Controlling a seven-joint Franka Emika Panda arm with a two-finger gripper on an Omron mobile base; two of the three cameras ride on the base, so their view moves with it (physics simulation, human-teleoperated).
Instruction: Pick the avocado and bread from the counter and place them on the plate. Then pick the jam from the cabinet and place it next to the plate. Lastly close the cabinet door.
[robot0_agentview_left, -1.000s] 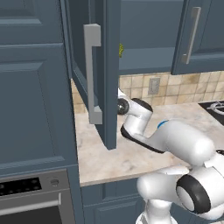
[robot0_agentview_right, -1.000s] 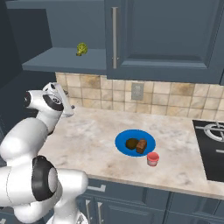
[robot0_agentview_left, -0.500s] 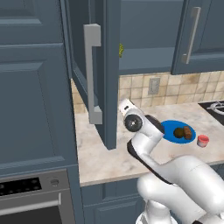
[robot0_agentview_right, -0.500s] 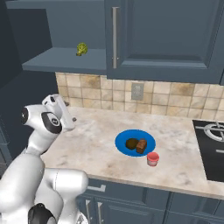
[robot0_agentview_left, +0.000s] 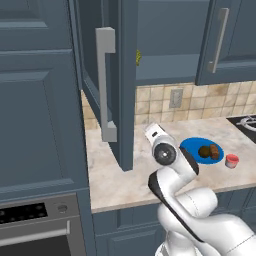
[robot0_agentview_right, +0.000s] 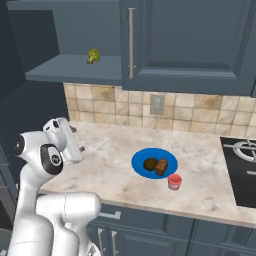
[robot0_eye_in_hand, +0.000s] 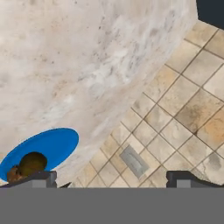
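The blue plate (robot0_agentview_right: 141, 170) lies on the beige counter (robot0_agentview_right: 105, 150) with the round dark avocado (robot0_agentview_right: 150, 164) and the brown bread (robot0_agentview_right: 161, 167) touching side by side on it. Just off the plate's front right rim stands the red jam (robot0_agentview_right: 174, 181) jar. My gripper (robot0_agentview_right: 78, 138) hovers low over the counter's left part, well left of the plate, open and holding nothing. In the hand view its fingertips (robot0_eye_in_hand: 41, 177) stand wide apart, with the plate (robot0_eye_in_hand: 48, 142) and avocado (robot0_eye_in_hand: 33, 162) at lower left. The cabinet door (robot0_agentview_left: 126, 100) stands open, its grey handle (robot0_agentview_left: 105, 85) facing left.
A small yellow-green thing (robot0_agentview_right: 93, 55) sits on the open cabinet's shelf (robot0_agentview_right: 75, 70). A wall outlet (robot0_agentview_right: 157, 104) is set in the tiled backsplash. The black hob (robot0_agentview_right: 245, 150) bounds the counter on the right, and an oven (robot0_agentview_left: 35, 225) sits below at the left.
The arm has folded back toward the base and the hand has dropped a little near the open door, uncovering the plate in the left base view. The jaws have stayed open.
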